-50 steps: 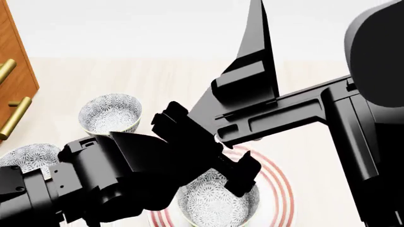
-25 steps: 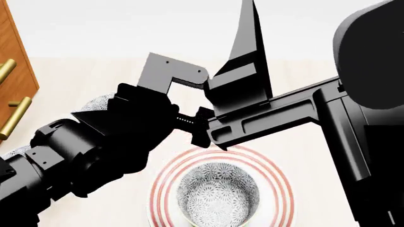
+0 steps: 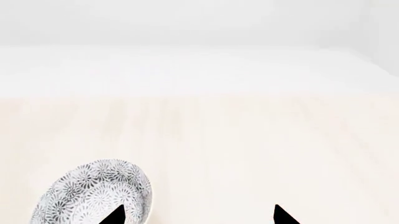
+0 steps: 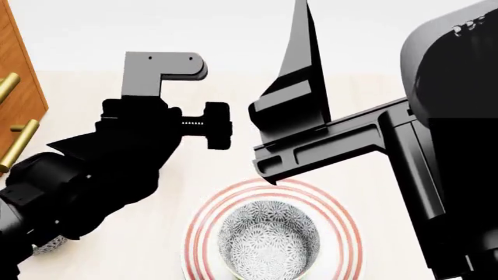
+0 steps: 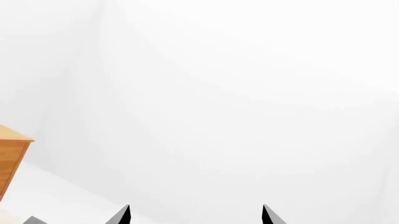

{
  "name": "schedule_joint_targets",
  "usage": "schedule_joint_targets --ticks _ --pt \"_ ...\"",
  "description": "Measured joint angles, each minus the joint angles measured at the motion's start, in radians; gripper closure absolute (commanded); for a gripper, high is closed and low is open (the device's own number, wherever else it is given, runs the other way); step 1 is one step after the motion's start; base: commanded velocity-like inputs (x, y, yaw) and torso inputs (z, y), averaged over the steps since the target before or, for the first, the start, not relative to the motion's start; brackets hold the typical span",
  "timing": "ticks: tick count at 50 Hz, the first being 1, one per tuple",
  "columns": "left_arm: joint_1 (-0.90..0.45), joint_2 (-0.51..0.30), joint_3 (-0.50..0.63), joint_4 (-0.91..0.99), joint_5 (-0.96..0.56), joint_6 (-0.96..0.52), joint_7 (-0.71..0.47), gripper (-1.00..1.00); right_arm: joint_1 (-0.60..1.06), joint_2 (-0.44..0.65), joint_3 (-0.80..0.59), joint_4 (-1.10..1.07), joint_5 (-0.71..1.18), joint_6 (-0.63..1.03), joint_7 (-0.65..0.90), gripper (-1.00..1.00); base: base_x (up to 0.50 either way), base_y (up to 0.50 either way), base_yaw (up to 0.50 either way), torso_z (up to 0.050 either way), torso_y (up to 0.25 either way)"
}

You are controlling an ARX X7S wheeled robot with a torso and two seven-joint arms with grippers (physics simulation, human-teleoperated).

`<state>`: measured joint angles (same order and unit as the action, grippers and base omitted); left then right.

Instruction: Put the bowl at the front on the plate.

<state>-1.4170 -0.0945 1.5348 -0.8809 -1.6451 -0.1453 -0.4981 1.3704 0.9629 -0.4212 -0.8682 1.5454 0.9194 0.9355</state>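
Observation:
The bowl [image 4: 269, 239], white with a grey-blue floral pattern, sits upright in the middle of the red-ringed plate [image 4: 346, 233] at the near edge of the head view. Nothing touches it. My left arm [image 4: 116, 157] is raised above the table, left of and beyond the plate. In the left wrist view my left gripper [image 3: 198, 217] is open, with only bare tabletop between its fingertips [image 3: 115, 216]. My right arm [image 4: 335, 140] hangs above the far side of the plate. My right gripper [image 5: 194, 215] is open and faces a white wall.
A look-alike patterned bowl [image 3: 93, 195] stands on the pale wooden table [image 3: 249, 149] beside my left gripper's fingertip. A sliver of another bowl [image 4: 45, 248] shows under my left arm. A wooden cabinet [image 4: 20, 87] with brass handles [image 4: 20, 143] borders the table's left side.
My left gripper has lifted off the bowl's rim and swung up and to the left, leaving the bowl on the plate. The right arm has shifted slightly left.

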Motion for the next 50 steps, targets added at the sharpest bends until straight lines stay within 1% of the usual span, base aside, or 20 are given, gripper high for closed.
schedule_joint_targets --ticks 10,29,40,50 --pt "0.026 -0.156 -0.024 0.308 0.025 0.100 -0.130 -1.00 -0.026 0.008 0.007 -0.008 -0.018 -0.016 -0.006 -1.00 0.00 0.00 0.00 0.000 0.000" --pt "0.083 -0.446 -0.061 0.888 0.096 0.227 -0.329 -1.00 -0.101 0.017 0.022 -0.022 -0.079 -0.059 -0.030 -1.00 0.00 0.00 0.00 0.000 0.000" --pt "0.123 -0.562 -0.077 1.134 0.169 0.293 -0.424 -1.00 -0.152 0.016 0.022 -0.025 -0.126 -0.082 -0.050 -1.00 0.00 0.00 0.00 0.000 0.000" --pt "0.167 -0.633 -0.087 1.303 0.234 0.349 -0.477 -1.00 -0.248 0.017 0.024 -0.028 -0.203 -0.133 -0.080 -1.00 0.00 0.00 0.00 0.000 0.000"
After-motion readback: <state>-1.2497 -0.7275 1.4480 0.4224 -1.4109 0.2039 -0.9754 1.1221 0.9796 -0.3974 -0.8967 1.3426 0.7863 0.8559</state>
